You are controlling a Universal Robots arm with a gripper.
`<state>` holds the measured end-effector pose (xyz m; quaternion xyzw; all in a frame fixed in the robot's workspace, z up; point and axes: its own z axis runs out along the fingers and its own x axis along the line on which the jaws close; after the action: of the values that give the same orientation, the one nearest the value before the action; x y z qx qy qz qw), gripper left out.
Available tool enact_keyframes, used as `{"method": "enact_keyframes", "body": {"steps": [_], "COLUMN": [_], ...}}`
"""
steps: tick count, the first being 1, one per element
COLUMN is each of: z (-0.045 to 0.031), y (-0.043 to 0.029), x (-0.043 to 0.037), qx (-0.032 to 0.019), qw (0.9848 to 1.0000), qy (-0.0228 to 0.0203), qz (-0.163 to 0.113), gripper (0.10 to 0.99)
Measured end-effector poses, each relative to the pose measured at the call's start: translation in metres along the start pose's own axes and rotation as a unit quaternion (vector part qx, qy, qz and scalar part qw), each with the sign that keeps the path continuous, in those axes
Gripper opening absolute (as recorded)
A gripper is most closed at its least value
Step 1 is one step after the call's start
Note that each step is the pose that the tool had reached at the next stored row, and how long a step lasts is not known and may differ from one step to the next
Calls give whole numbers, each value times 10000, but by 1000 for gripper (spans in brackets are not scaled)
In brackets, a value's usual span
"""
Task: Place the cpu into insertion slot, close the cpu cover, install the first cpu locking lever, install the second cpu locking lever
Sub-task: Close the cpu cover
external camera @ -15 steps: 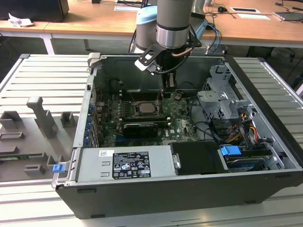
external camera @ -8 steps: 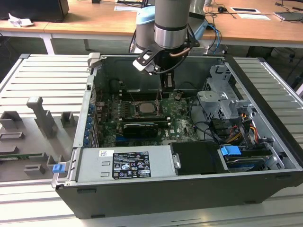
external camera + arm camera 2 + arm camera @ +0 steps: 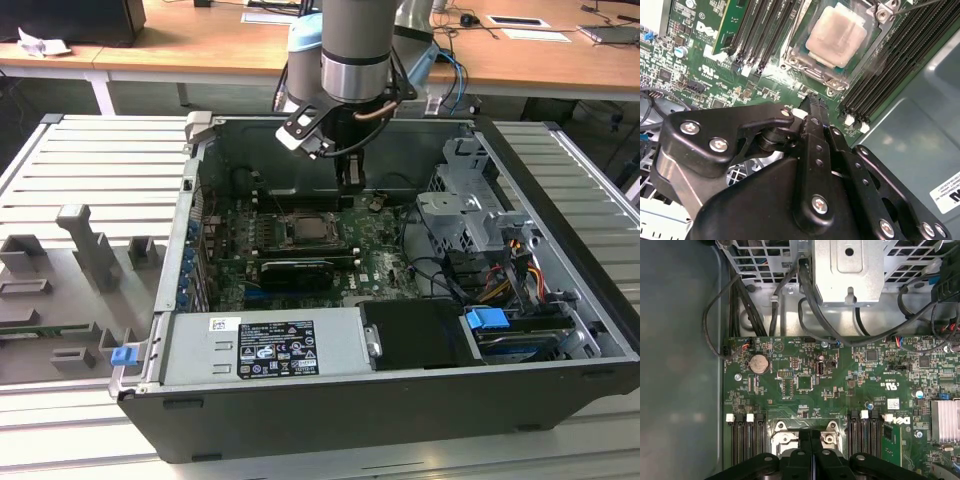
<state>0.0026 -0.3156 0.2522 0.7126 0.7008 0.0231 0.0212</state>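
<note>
Jaws pressed together with nothing between them, tips hanging just above the motherboard [image 3: 790, 385] at the edge of the socket [image 3: 790, 63], near it but not clearly touching. In the exterior view the arm [image 3: 355, 50] reaches straight down into the open computer case [image 3: 330, 420].

The cpu [image 3: 837, 35] is seated in the socket, its pale metal top facing up and level, so placing it looks done. The cpu cover [image 3: 815, 75] seems to lie flat around the chip, with the top showing through its opening, though I cannot be sure it is fully down. I cannot tell how the locking levers stand. My judgement is that the work is at the cover or the first lever.

Any push from here calls for the tips to bear on thin metal at the socket's rim, never on the chip's top, and to stay clear of the memory slots [image 3: 890, 65] flanking the socket.

The case stands on a grey slatted surface [image 3: 90, 170]. It holds the motherboard on its floor, a grey power supply [image 3: 265, 345] along the near wall, a metal drive cage [image 3: 465, 215] towards the exterior view's right, and black cables [image 3: 760, 305] running from the cage to the board.
</note>
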Motion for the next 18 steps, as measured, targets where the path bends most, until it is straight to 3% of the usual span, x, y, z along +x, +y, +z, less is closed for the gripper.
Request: {"method": "enact_keyframes", "body": {"steps": [8,18], "z": [1,88], "y": [-57,-110], "x": [0,-2], "qx": [0,0], "qw": [10000,10000], "qy": [1,4], "qz": [0,-51], "gripper": [106,106]}}
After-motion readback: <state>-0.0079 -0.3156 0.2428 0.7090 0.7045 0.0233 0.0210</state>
